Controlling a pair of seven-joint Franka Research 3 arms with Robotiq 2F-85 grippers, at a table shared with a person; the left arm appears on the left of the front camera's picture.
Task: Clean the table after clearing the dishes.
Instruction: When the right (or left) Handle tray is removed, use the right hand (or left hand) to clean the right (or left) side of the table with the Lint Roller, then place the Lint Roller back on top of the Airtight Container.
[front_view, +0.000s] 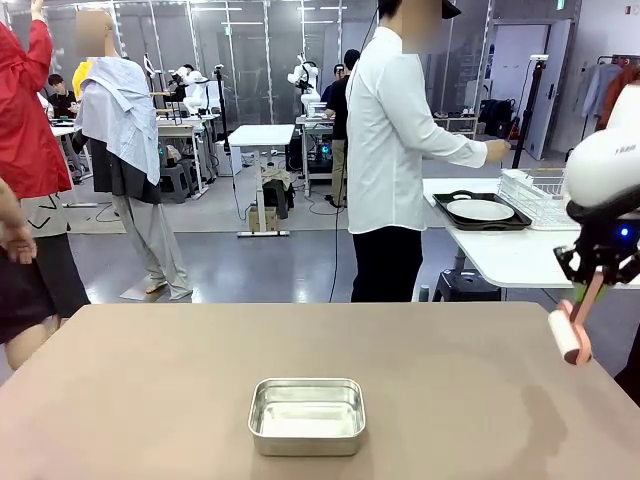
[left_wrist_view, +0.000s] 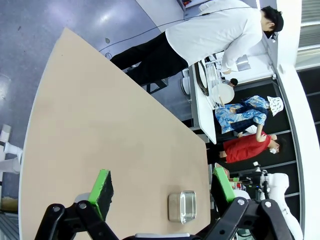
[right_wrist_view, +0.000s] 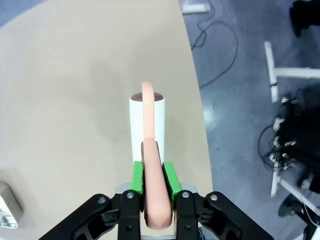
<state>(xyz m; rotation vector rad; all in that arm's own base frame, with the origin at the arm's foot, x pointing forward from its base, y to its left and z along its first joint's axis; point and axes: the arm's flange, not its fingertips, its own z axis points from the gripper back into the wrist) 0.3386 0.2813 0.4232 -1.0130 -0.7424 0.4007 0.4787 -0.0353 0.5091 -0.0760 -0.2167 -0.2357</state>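
My right pincer (front_view: 592, 283) is clamped on the pink handle of a lint roller (front_view: 572, 328), its green pads (right_wrist_view: 169, 178) pressed on either side of the handle, and the white roll hangs at the right edge of the taupe desk (front_view: 150, 380), above its surface. My left pincer (left_wrist_view: 162, 192) stands wide, holding nothing, high above the desk top. A small steel rectangular pan (front_view: 306, 415) sits on the desk near my edge, around the middle. At the far side, beyond the desk, a person in a white shirt (front_view: 395, 120) stands at a smaller white table (front_view: 500, 255), where a white plate (front_view: 481, 210) lies on a dark tray (front_view: 447, 207) beside a white dish rack (front_view: 540, 195).
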